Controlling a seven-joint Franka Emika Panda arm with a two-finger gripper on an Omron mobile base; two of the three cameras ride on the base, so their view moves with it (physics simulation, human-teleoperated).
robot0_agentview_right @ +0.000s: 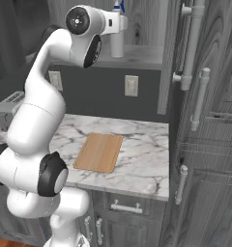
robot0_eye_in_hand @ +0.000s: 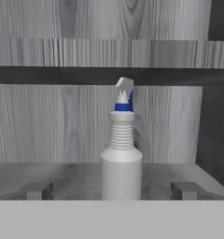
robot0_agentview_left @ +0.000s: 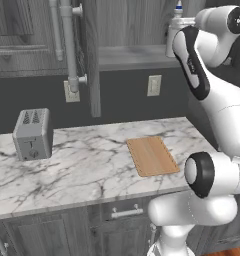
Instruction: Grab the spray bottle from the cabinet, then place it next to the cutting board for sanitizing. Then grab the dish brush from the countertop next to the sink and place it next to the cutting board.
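Fingertips [robot0_eye_in_hand: 39, 190] of the claw [robot0_eye_in_hand: 112, 191] rise at the bottom of the hand view, one at lower left and one at lower right, spread wide apart and gripping nothing. Between them, a little beyond, stands the spray bottle [robot0_eye_in_hand: 121, 161], upright on the grey shelf [robot0_eye_in_hand: 62, 175] of the cabinet [robot0_eye_in_hand: 62, 116]. Bottle body pale grey, ribbed neck, blue-and-white trigger nozzle on top. No contact visible between either fingertip and the bottle.

Left base view: the arm reaches up to shelf height at upper right; the bottle [robot0_agentview_left: 172, 35] is partly hidden behind the wrist, only its pale side and blue tip showing. Cabinet door [robot0_agentview_left: 94, 60] hangs open, edge toward the camera.

Right base view: bottle [robot0_agentview_right: 118, 41] stands on the shelf just past the wrist, nozzle tip near the top edge of the picture.

Below, on the white marble counter [robot0_agentview_left: 82, 165], the cutting board [robot0_agentview_left: 152, 156] lies flat near the front right, nothing on it. Same board in the right base view [robot0_agentview_right: 99, 152], just beyond the arm's lower link. Grey toaster [robot0_agentview_left: 33, 133] stands well apart from the board at the counter's left end. Two wall outlets [robot0_agentview_left: 154, 85] on the dark backsplash. Drawer with a silver handle [robot0_agentview_left: 127, 213] under the counter edge.
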